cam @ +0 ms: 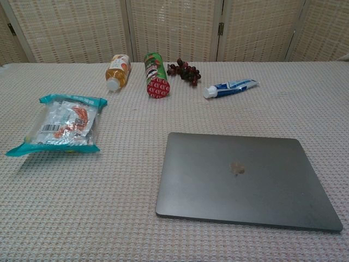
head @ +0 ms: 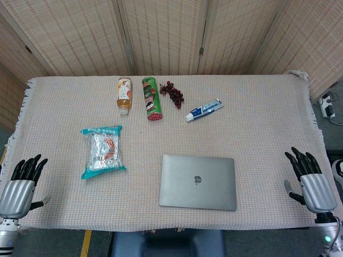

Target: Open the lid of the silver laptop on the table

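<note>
Head view is showing us the silver laptop (head: 198, 182) lying shut, flat, near the table's front edge. Left hand (head: 21, 184) and right hand (head: 311, 179) are held apart, fingers spread, empty. We are judging it rigid, smooth, slippery; lift the lid's front lip.

The left hand (head: 20, 184) hovers above the near left corner of the table (head: 257, 139), palm down, fingers straight and slightly spread, thumb out to the side, holding nothing. The right hand (head: 311, 179) mirrors it at the near right edge, fingers apart and empty. Neither shows in the chest view.
</note>
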Controlling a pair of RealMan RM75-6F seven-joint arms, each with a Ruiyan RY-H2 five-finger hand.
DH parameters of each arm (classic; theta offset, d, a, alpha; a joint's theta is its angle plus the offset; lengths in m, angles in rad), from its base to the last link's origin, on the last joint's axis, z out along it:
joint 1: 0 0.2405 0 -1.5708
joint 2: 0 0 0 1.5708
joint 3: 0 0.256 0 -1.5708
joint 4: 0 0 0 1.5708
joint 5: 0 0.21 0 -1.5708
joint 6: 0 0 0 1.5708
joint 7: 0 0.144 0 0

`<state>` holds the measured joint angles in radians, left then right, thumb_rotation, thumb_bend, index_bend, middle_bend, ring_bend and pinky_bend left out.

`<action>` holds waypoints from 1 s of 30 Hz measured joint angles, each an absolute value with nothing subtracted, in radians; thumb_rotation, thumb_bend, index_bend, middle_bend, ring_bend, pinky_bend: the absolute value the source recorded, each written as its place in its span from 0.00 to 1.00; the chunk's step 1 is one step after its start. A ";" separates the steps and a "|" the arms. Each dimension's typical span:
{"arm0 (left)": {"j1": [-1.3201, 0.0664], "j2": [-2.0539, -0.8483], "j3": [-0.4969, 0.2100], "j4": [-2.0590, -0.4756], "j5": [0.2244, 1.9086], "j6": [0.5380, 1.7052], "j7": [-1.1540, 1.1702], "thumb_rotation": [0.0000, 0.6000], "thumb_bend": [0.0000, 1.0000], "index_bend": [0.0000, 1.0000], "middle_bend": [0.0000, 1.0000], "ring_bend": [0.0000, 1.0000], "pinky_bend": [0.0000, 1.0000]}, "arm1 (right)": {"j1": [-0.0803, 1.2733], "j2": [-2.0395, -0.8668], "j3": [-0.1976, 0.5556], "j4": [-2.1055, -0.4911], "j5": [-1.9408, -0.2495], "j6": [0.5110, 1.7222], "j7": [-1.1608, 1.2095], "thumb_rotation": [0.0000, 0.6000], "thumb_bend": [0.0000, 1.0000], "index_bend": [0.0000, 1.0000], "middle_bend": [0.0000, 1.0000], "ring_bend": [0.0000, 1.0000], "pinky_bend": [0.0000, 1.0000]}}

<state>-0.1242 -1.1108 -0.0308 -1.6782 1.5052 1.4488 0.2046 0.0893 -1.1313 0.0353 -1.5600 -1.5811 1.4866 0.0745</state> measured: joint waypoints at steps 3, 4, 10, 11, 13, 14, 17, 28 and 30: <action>-0.125 -1.125 -0.035 -1.663 1.512 1.462 0.198 1.00 0.19 0.08 0.03 0.01 0.00 | 0.095 -1.131 0.033 -1.562 -1.589 1.482 0.081 1.00 0.49 0.00 0.00 0.08 0.00; -0.125 -1.128 -0.036 -1.660 1.515 1.464 0.194 1.00 0.19 0.08 0.03 0.01 0.00 | 0.097 -1.130 0.031 -1.564 -1.594 1.480 0.085 1.00 0.49 0.00 0.00 0.08 0.00; -0.121 -1.132 -0.035 -1.648 1.539 1.491 0.171 1.00 0.19 0.08 0.05 0.02 0.00 | 0.108 -1.128 0.019 -1.568 -1.635 1.478 0.105 1.00 0.49 0.00 0.00 0.08 0.00; -0.119 -1.132 -0.035 -1.648 1.542 1.495 0.167 1.00 0.19 0.08 0.05 0.02 0.00 | 0.110 -1.129 0.017 -1.567 -1.644 1.478 0.107 1.00 0.49 0.00 0.00 0.08 0.00; -0.115 -1.131 -0.033 -1.648 1.545 1.502 0.161 1.00 0.19 0.08 0.05 0.02 0.00 | 0.118 -1.133 0.010 -1.562 -1.668 1.476 0.109 1.00 0.49 0.00 0.00 0.08 0.00; -0.113 -1.129 -0.033 -1.649 1.546 1.504 0.159 1.00 0.19 0.09 0.05 0.02 0.00 | 0.122 -1.135 0.006 -1.560 -1.680 1.474 0.109 1.00 0.49 0.00 0.00 0.08 0.00; -0.111 -1.122 -0.030 -1.655 1.547 1.503 0.157 1.00 0.19 0.09 0.05 0.02 0.00 | 0.144 -1.147 -0.005 -1.557 -1.720 1.458 0.106 1.00 0.49 0.00 0.00 0.08 0.00; -0.110 -1.115 -0.022 -1.666 1.559 1.501 0.156 1.00 0.19 0.09 0.05 0.02 0.00 | 0.302 -1.230 -0.038 -1.570 -1.846 1.276 0.079 1.00 0.49 0.00 0.00 0.08 0.00; -0.111 -1.114 -0.022 -1.666 1.560 1.499 0.155 1.00 0.19 0.09 0.05 0.03 0.00 | 0.337 -1.255 -0.041 -1.571 -1.863 1.239 0.074 1.00 0.49 0.00 0.00 0.08 0.00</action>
